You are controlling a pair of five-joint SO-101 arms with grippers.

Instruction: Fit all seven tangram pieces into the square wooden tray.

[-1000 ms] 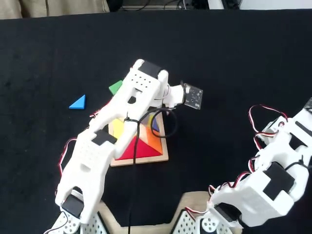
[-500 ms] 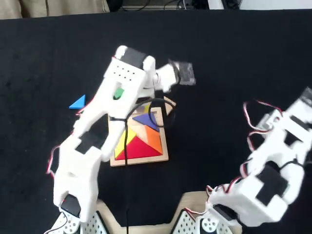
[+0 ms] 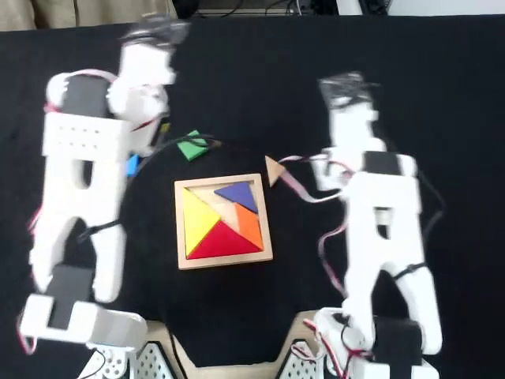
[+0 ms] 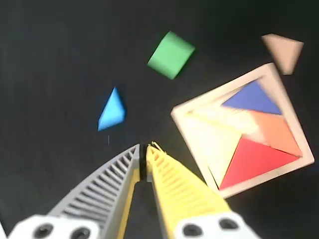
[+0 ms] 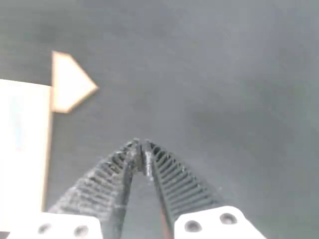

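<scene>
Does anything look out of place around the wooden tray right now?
Yes. Three pieces lie loose outside the tray: a tan triangle beside its corner, a green square and a blue triangle farther off. Part of the tray floor is bare.

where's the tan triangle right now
In the high view the tan triangle lies on the black table, just outside the wooden tray, off the tray's upper right corner.

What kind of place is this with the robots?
Probably a robot lab or workshop, not a playroom. The white left arm and right arm, with loose wires, stand at a black table holding a wooden puzzle tray.
</scene>
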